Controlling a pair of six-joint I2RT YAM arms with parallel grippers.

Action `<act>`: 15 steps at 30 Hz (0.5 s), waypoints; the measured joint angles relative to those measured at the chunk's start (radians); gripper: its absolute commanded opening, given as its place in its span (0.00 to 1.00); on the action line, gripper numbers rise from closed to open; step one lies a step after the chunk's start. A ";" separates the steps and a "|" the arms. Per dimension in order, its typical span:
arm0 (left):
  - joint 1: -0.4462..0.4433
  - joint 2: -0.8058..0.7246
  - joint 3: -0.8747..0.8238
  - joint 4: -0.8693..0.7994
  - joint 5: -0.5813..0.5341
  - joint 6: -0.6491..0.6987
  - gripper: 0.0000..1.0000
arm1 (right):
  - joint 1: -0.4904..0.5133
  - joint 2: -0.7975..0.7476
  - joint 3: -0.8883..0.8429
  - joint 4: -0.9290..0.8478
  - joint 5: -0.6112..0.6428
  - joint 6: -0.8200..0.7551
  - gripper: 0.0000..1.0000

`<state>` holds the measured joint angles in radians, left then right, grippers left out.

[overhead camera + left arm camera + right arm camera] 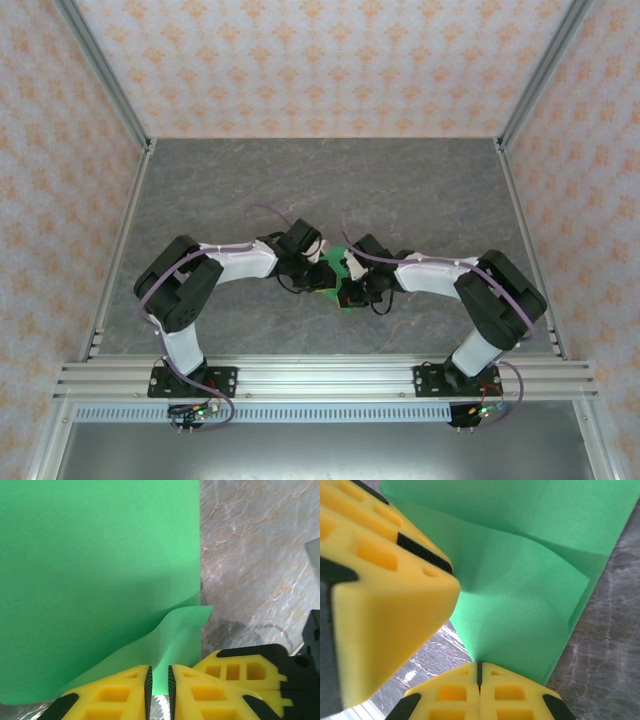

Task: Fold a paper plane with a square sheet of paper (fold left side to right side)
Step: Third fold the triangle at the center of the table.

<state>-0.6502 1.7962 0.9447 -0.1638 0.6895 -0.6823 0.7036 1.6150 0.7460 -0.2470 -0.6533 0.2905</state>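
Observation:
The green square sheet of paper [333, 262] lies mid-table between both grippers, partly doubled over. In the left wrist view the sheet [100, 570] has a raised flap curling toward my left gripper [159, 672], which is open by a narrow gap above the paper's near edge. The right gripper's yellow fingers [245, 672] sit just beside it. In the right wrist view my right gripper [479, 666] is shut on a lifted corner of the sheet [520, 580], and the paper rises in a fold from the pinch. A left finger [385, 580] looms close on the left.
The grey marbled tabletop [420, 190] stretches around the paper. Patterned walls and metal frame rails [110, 95] enclose it. Both arms [240, 262] bend inward and nearly touch at the centre, leaving very little room between the grippers.

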 measured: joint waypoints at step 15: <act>-0.003 0.000 -0.032 0.019 -0.018 0.001 0.18 | 0.001 -0.025 0.005 -0.029 0.024 0.013 0.05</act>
<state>-0.6529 1.7962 0.9127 -0.1444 0.6716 -0.6811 0.7048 1.5902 0.7506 -0.2756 -0.6296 0.3038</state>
